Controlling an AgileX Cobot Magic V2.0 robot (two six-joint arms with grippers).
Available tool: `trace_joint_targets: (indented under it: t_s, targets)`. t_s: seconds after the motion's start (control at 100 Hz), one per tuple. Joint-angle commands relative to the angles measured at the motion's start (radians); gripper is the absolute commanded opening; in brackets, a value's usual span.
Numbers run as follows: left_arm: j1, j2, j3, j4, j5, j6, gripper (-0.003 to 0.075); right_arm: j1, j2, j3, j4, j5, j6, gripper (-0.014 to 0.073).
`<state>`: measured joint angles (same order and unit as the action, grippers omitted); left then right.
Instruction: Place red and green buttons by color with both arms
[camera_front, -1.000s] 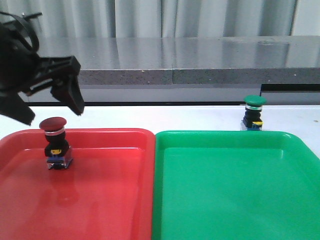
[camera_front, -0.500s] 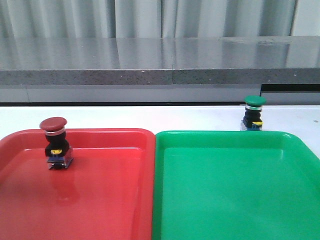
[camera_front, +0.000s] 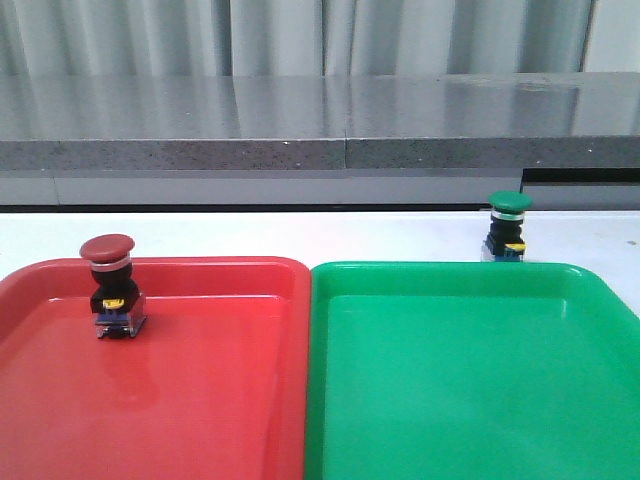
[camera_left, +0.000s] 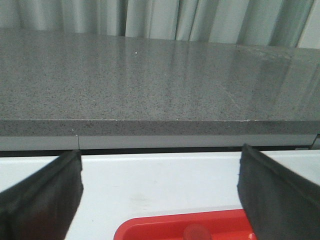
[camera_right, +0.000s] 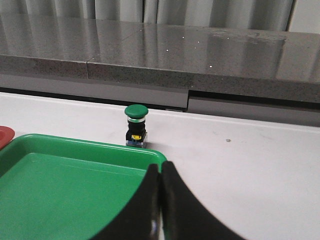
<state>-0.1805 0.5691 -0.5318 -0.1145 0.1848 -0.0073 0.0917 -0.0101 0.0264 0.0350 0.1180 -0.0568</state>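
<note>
The red button (camera_front: 108, 286) stands upright inside the red tray (camera_front: 200, 400), near its far left rim. Its cap edge also shows in the left wrist view (camera_left: 196, 233). The green button (camera_front: 508, 226) stands upright on the white table just behind the green tray (camera_front: 470, 380); it also shows in the right wrist view (camera_right: 136, 126). Neither arm shows in the front view. My left gripper (camera_left: 160, 187) is open and empty, short of the red tray's far rim. My right gripper (camera_right: 160, 172) is shut and empty, over the green tray's corner, short of the green button.
A grey stone ledge (camera_front: 320, 120) runs along the back of the white table (camera_front: 300, 235), with curtains behind it. The two trays sit side by side, touching at the middle.
My left arm stood above the red button earlier, then pulled back out of the front view. Both buttons have stayed where they were.
</note>
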Motion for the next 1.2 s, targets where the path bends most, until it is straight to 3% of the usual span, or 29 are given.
trace_joint_targets:
  t_s: [0.0,0.24,1.19]
  targets:
    - [0.001,-0.066,0.008,0.000,-0.080,-0.004,0.0496,-0.006,-0.022,-0.014,-0.005,-0.081,-0.002,-0.0067]
    - [0.001,-0.151,0.036,0.006,-0.057,-0.004,-0.0019,-0.006,-0.022,-0.014,-0.005,-0.081,-0.002,-0.0067]
    - [0.001,-0.155,0.038,0.060,-0.055,0.000,-0.0019,-0.006,-0.022,-0.014,-0.005,-0.081,-0.002,-0.0067]
